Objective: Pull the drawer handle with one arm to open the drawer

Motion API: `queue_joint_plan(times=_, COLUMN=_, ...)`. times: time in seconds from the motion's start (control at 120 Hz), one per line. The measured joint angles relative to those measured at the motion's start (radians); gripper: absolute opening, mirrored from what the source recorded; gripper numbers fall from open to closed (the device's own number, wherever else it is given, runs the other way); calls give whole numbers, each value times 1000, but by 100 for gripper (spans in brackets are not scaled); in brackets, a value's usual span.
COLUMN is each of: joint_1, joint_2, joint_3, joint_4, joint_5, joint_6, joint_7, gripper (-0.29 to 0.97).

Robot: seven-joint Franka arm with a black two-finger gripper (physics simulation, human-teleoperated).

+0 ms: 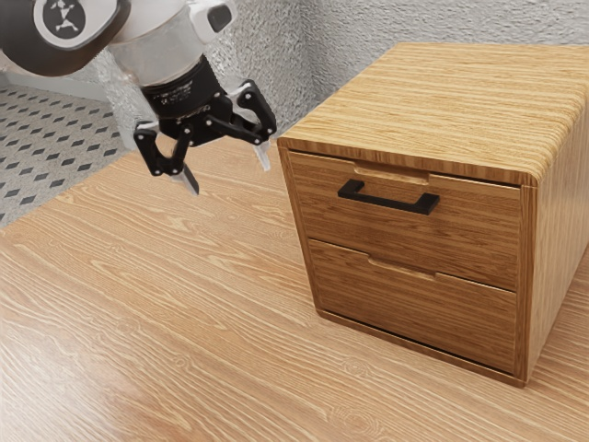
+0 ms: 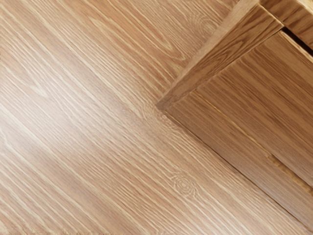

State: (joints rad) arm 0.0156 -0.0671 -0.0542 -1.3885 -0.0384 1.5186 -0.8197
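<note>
A wooden cabinet (image 1: 442, 101) stands on the floor at the exterior view's right, with two drawers in its front. The upper drawer (image 1: 405, 230) carries a black bar handle (image 1: 387, 197) and sits flush with the front. The lower drawer (image 1: 414, 299) has no handle that I can see. My gripper (image 1: 226, 167) hangs in the air to the left of the cabinet's front corner, apart from the handle, open, its fingers spread with nothing between them. Under my hand, the wrist view looks down on the cabinet's bottom corner (image 2: 164, 104) and part of the lower drawer front (image 2: 254, 127).
Wood-grain floor (image 1: 166, 313) stretches in front of the cabinet and under my hand. A patterned tile area (image 1: 46, 138) lies at the back left, and a grey rough wall (image 1: 304, 37) rises behind the cabinet.
</note>
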Motion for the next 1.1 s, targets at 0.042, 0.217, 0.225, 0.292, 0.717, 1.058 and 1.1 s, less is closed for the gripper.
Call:
queue_joint_plan(times=0.042, joint_1=-6, joint_2=3, joint_3=-1, joint_4=0, joint_5=0, joint_6=7, joint_7=-60, gripper=68)
queue_joint_plan(times=0.217, joint_1=-68, joint_2=6, joint_3=-10, joint_4=-6, joint_5=-11, joint_6=42, joint_7=-271, gripper=68)
queue_joint_plan(times=0.225, joint_1=-69, joint_2=6, joint_3=-12, joint_4=-9, joint_5=-11, joint_6=47, joint_7=-280, gripper=68)
queue_joint_plan(times=0.292, joint_1=-83, joint_2=6, joint_3=-29, joint_4=-37, joint_5=-14, joint_6=99, joint_7=-349, gripper=68)
queue_joint_plan(times=0.717, joint_1=-134, joint_2=-20, joint_3=-35, joint_4=-191, joint_5=-16, joint_6=356, joint_7=-762, gripper=68)
queue_joint_plan(times=1.058, joint_1=-162, joint_2=-10, joint_3=-34, joint_4=-209, joint_5=1, joint_6=434, joint_7=-950, gripper=68)
queue_joint_plan(times=1.1, joint_1=-166, joint_2=-9, joint_3=-35, joint_4=-210, joint_5=2, joint_6=441, joint_7=-967, gripper=68)
